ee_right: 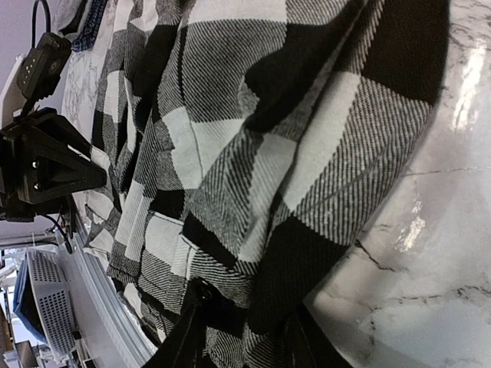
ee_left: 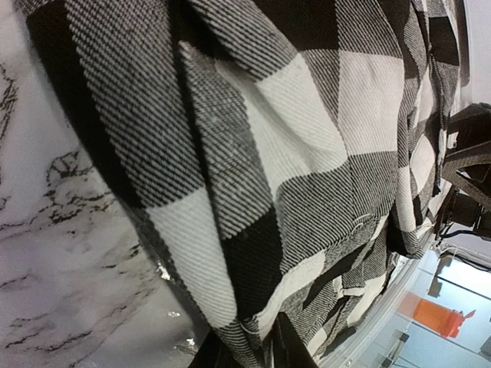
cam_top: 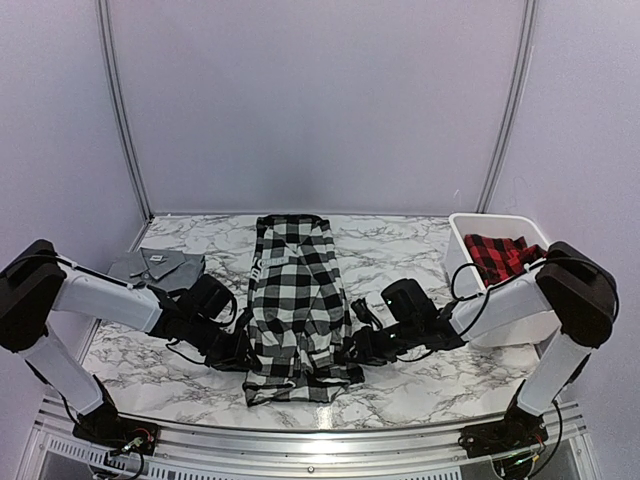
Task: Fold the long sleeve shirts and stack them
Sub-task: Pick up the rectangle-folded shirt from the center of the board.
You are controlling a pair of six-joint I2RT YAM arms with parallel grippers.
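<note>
Black-and-white checked flannel shirt (cam_top: 295, 305) lies as a long narrow strip down the middle of the white, grey-veined marble table (cam_top: 400, 255), as we see from the top camera. Our left gripper (cam_top: 243, 357) sits at the strip's left edge towards the near end. Our right gripper (cam_top: 360, 350) sits at the right edge opposite, and both are low against the cloth. A plain grey collared shirt (cam_top: 160, 265) lies folded at the far left, apart from the strip. A red-and-black checked shirt (cam_top: 497, 255) sits in the white plastic bin (cam_top: 460, 240) on the right.

From the left wrist, the checked flannel shirt (ee_left: 291, 169) fills our view. Its edge runs in between the dark fingers (ee_left: 290, 349) of the left gripper (ee_left: 253, 346), which are closing but do not pinch it yet.

From the right wrist, the checked flannel shirt (ee_right: 253, 153) bulges between the fingers (ee_right: 192, 326) of the right gripper (ee_right: 245, 333). We cannot tell whether they clamp the cloth or stand loose around it.
</note>
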